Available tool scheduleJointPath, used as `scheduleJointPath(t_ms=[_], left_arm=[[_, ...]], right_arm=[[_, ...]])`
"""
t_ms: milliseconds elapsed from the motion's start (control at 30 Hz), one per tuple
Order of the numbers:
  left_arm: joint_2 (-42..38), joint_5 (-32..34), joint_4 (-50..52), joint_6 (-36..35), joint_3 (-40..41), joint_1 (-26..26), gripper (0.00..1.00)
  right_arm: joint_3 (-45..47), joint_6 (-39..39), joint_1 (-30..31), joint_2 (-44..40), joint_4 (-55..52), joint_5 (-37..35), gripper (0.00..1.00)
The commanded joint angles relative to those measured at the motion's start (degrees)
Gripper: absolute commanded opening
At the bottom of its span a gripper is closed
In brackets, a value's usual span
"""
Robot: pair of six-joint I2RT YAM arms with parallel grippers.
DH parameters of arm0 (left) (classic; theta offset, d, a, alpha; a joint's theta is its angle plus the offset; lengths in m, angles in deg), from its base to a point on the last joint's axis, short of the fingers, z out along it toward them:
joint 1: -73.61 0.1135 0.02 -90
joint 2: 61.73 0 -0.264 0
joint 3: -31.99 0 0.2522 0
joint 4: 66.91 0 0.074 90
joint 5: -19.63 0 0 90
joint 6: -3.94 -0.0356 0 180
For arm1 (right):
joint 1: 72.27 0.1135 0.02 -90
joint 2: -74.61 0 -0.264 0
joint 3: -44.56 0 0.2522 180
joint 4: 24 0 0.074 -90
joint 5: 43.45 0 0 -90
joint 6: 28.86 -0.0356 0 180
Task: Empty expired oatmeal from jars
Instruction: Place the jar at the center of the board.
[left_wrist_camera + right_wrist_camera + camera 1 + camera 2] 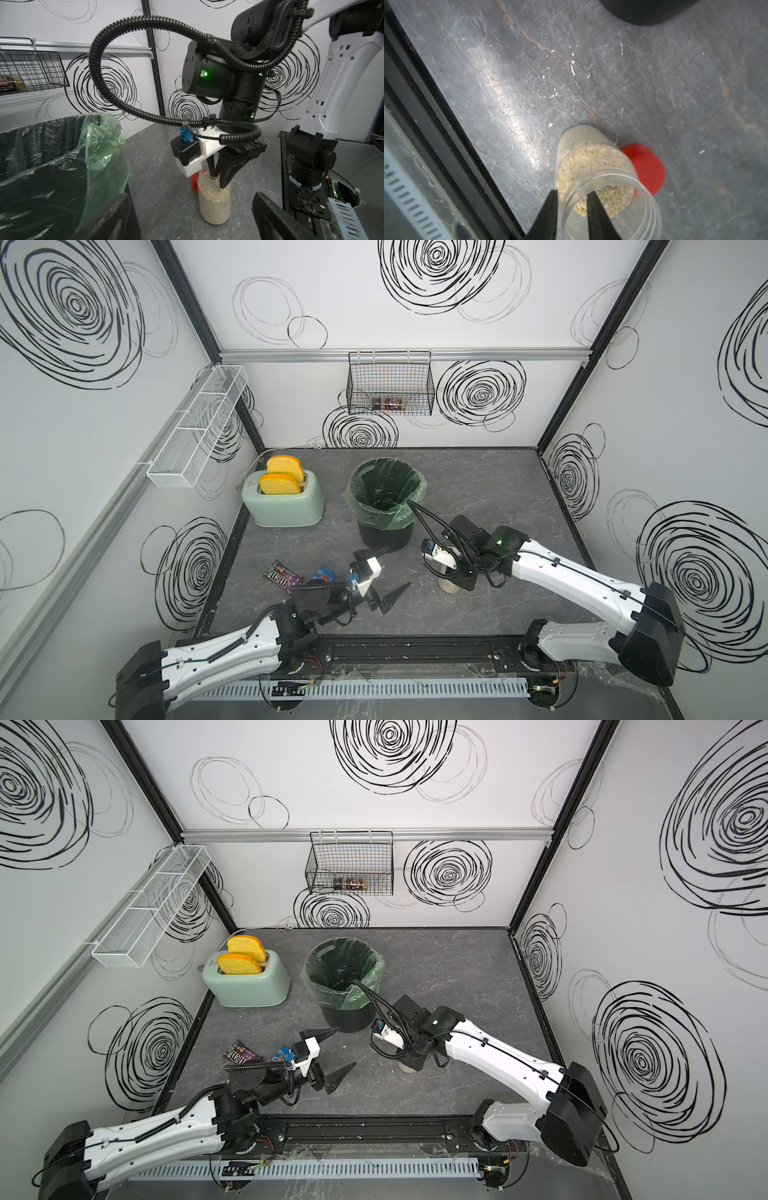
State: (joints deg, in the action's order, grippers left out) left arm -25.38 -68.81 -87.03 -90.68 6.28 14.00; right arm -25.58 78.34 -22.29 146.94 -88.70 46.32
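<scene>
Oatmeal [591,158] fills the open jar [648,209], upright on the bench [591,62] near the bin [384,535]. Right fingers [600,218], slightly parted, straddle its rim; left fingers [392,595] gape empty. A rim pinch may slip, spilling flakes.

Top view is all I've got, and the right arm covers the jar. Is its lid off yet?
Observer: Yes. The red lid lies on the table beside the jar, seen in the right wrist view.
Operator: Okay. Where exactly is the right gripper on that jar?
Observer: The right gripper straddles the open rim, one finger inside the jar and one outside, with the jaws parted wider than the wall.
</scene>
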Motion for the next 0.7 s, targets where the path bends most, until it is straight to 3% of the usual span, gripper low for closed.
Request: scheduleJointPath(t_ms=[0,200,400,567,667], left_arm=[[-0.15,2.43,-0.22,0.41,-2.37,-0.81,0.96],[0.29,4.71,6.72,1.46,-5.70,-2.53,0.96],[0.32,9.70,15.72,2.31,-11.15,-6.85,0.97],[5.83,14.25,28.77,7.13,-21.52,-10.57,0.99],[11.65,16.07,38.70,11.44,-31.14,-12.57,1.00]], right_arm=[[-0.88,0.52,0.97,-0.08,-1.75,-1.14,0.38],[-5.04,-0.79,1.70,-2.22,-3.77,-3.19,0.47],[-9.80,-0.33,1.68,-9.96,-4.29,-6.36,0.57],[-13.78,-1.40,-2.63,-15.76,-2.13,-10.73,0.65],[-15.79,-7.14,-5.91,-17.29,1.86,-13.53,0.67]])
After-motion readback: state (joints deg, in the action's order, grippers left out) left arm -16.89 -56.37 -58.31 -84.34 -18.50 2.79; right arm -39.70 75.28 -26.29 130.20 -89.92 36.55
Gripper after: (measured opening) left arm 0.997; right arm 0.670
